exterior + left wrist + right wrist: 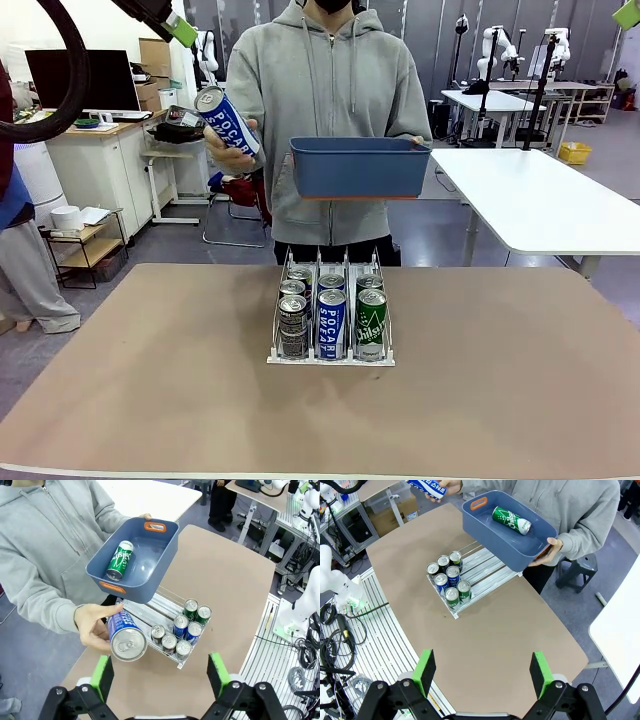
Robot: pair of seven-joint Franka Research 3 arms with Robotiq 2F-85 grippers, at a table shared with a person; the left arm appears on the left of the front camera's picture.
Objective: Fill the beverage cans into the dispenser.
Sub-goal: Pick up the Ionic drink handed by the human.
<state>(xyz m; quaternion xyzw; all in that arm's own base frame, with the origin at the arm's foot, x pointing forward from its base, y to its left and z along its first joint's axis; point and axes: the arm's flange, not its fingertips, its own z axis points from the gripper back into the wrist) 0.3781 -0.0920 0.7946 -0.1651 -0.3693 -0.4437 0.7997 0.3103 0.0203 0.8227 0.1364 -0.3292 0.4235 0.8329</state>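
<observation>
The dispenser (377, 358) sits mid-table with several beverage cans in its three lanes; a dark can (293, 327), a blue can (331, 322) and a green can (371, 322) stand at the front. The person holds a blue Pocari can (227, 118) in one hand and a blue bin (360, 167) in the other. A green can (120, 560) lies inside the bin (165, 545). My left gripper (160, 675) hangs open high above the table, facing the held blue can (127, 637). My right gripper (483, 672) is open too, high up to the right of the dispenser (485, 567).
The brown table top (150, 380) has free room to the left, to the right and in front of the rack. Behind the person stand a white table (540, 200), a desk with a monitor (85, 80) and chairs.
</observation>
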